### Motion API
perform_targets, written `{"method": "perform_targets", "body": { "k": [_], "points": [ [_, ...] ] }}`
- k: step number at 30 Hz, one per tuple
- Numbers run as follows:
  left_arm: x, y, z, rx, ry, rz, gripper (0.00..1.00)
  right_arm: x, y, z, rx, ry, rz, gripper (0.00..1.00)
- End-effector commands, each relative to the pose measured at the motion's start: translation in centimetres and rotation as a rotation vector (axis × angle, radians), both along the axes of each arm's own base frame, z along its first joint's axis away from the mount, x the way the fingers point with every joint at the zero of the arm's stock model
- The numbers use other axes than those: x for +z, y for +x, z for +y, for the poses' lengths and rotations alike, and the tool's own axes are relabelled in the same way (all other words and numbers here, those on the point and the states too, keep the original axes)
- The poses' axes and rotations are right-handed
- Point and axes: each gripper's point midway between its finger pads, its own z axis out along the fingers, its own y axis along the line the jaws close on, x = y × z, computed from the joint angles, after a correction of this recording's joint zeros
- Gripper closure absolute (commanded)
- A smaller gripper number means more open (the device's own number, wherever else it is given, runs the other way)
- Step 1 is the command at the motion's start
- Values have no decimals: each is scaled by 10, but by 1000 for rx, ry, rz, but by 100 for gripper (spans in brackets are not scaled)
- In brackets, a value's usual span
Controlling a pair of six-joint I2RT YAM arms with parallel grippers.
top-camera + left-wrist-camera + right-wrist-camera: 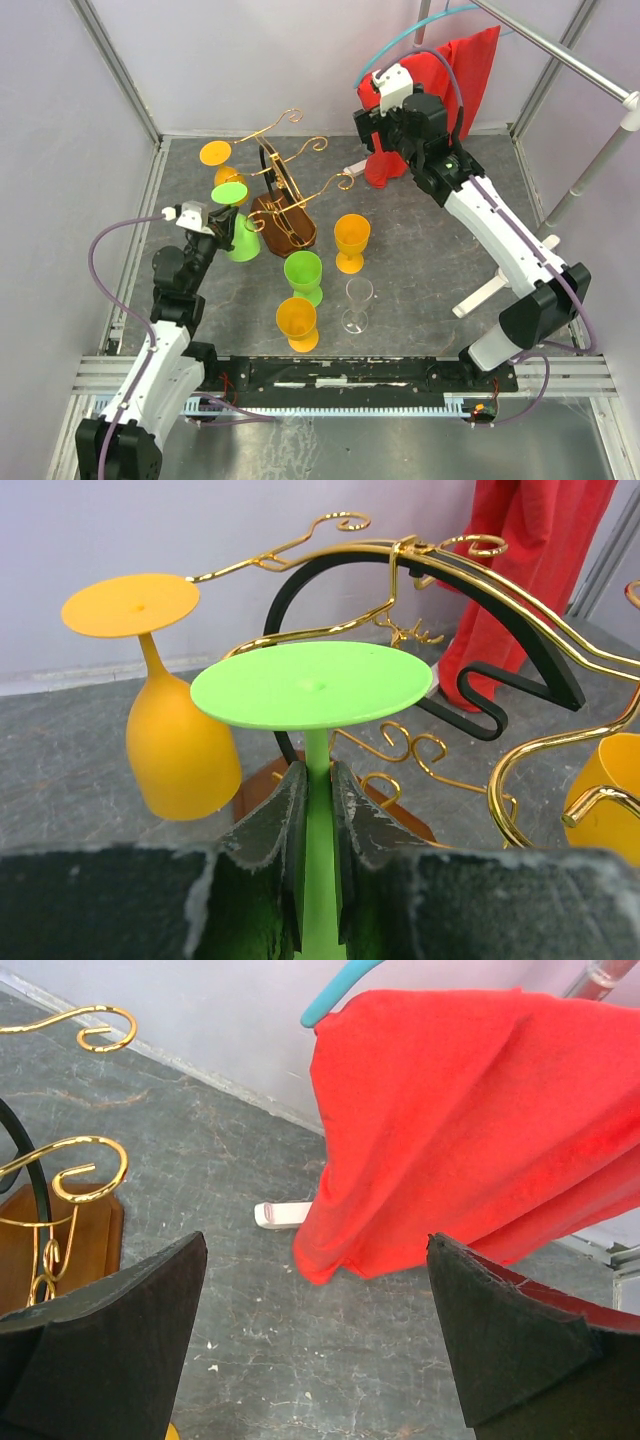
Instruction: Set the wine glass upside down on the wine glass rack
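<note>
The table [420, 260] carries the wine glass rack [283, 222] at its middle, and a red cloth [470, 1120] hangs at the far side. The right claw [316, 1245] is spread wide and empty, up by that cloth and well apart from the rack. An orange glass [180, 755] already hangs upside down from one gold arm. The left claw [318, 780] pinches the stem of a green wine glass [312, 685], inverted with its foot up, just beside the orange one at the rack's left side. The pick-up and flip look done. I cannot tell whether the stem has entered a wire arm; seating it and letting go remain.
</note>
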Motion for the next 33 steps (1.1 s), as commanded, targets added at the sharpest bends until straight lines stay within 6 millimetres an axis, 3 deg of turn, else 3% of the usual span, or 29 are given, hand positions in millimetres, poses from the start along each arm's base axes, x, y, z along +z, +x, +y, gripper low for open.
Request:
{"method": "perform_targets", "body": {
  "k": [1, 6, 20, 28, 33],
  "points": [
    [38, -2, -3, -21, -62, -180, 97, 34, -5, -4, 11, 50, -92, 1],
    [29, 9, -2, -8, -81, -188, 97, 31, -5, -2, 18, 54, -85, 1],
    [29, 51, -8, -6, -93, -217, 97, 28, -6, -7, 4, 45, -83, 1],
    [32, 56, -18, -43, -89, -228, 97, 27, -4, -8, 1, 42, -81, 1],
    [26, 66, -14, -11, -84, -207, 97, 27, -4, -7, 2, 42, -81, 1]
  ]
}}
